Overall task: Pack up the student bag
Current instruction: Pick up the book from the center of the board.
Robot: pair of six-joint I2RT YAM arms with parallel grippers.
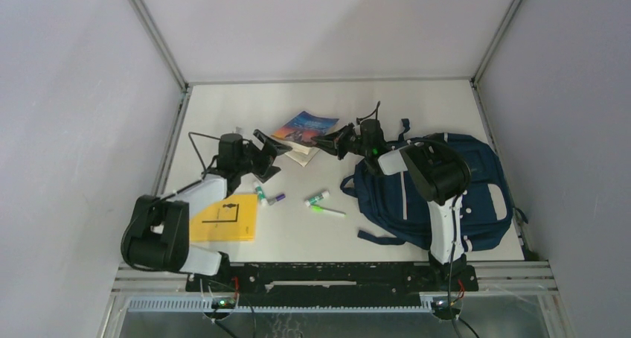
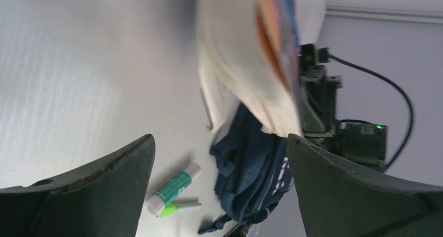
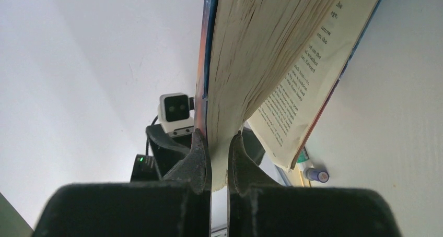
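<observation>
I am clenching my right pincer [image 3: 219, 140] on the edge of a paperback book [image 3: 261, 54], whose pages are fanning open, just left of the student bag [image 1: 476, 182]. The student bag is lying flat on the tabletop [image 1: 223, 107], at its right side. My left pincer [image 1: 271, 155] is hanging released, jaws wide, grasping nothing, further left of the bag, beyond the book. A glue stick [image 1: 318, 198], a green marker [image 1: 329, 211] and a yellow folder [image 1: 223, 219] are lying left of the bag
</observation>
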